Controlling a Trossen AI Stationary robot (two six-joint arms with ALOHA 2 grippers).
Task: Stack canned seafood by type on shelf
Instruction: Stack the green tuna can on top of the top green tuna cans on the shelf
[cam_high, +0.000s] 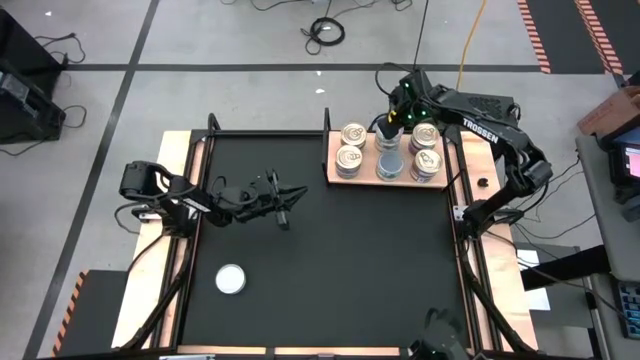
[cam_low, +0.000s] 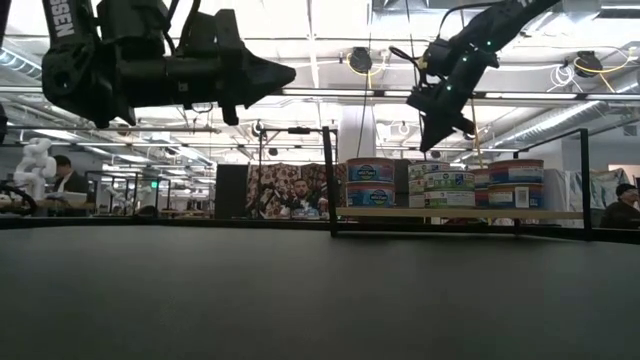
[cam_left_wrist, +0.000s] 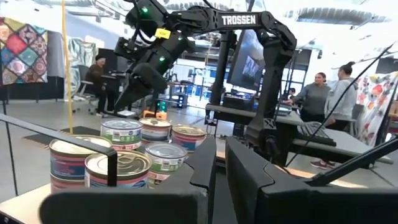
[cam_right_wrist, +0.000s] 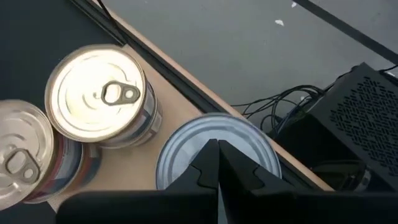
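While most tins already stand in stacks on the shelf (cam_high: 332, 172) at the table's (cam_high: 330, 270) one o'clock corner, a lone silver-lidded tin (cam_high: 231, 279) lies flat toward seven o'clock, well apart from them. The left hand (cam_high: 282, 212), fingers nearly pressed together and empty, hovers level above the table; the tin lies at about seven o'clock from it, making this arm the nearer. The right hand (cam_right_wrist: 217, 163), fingers pressed together and empty, points down over a silver-lidded tin (cam_right_wrist: 214, 143) in the shelf's back row.
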